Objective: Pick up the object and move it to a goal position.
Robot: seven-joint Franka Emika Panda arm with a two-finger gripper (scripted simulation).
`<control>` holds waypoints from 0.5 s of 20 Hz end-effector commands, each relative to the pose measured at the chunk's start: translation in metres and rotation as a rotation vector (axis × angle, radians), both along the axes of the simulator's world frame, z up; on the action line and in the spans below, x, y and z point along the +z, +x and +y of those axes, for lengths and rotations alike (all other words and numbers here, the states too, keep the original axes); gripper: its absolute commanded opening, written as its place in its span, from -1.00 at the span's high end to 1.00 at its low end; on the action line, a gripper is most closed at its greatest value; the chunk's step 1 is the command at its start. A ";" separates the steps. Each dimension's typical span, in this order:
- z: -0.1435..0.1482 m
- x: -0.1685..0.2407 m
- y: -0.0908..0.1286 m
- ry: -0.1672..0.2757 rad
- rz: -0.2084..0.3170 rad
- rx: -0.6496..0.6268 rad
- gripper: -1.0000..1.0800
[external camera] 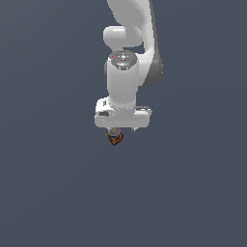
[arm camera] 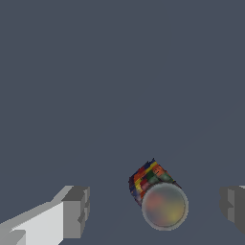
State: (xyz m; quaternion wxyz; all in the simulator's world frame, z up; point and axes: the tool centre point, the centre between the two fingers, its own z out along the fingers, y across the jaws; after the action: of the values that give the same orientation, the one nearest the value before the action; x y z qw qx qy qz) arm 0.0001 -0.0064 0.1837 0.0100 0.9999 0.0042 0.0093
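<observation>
Hovering gripper (arm camera: pixel 155 210), fingers apart, object (arm camera: pixel 155 191) between

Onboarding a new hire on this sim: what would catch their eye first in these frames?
First the white arm, coming down from the top of the exterior view against a plain dark grey backdrop. Next the tiny multicoloured object just below its claw, dwarfed by it. In the wrist view the object shows a pale rounded end and sits between the two grey fingers, with a clear gap on each side, so the claw is open.
</observation>
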 end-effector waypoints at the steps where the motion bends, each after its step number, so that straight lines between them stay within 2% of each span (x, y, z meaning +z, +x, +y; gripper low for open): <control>1: 0.000 0.000 0.000 0.000 0.000 0.000 -0.92; 10: -0.018 0.004 -0.005 -0.001 0.016 0.002 -0.92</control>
State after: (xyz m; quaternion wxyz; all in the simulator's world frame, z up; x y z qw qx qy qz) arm -0.0043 -0.0206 0.1864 0.0104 0.9999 0.0052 0.0029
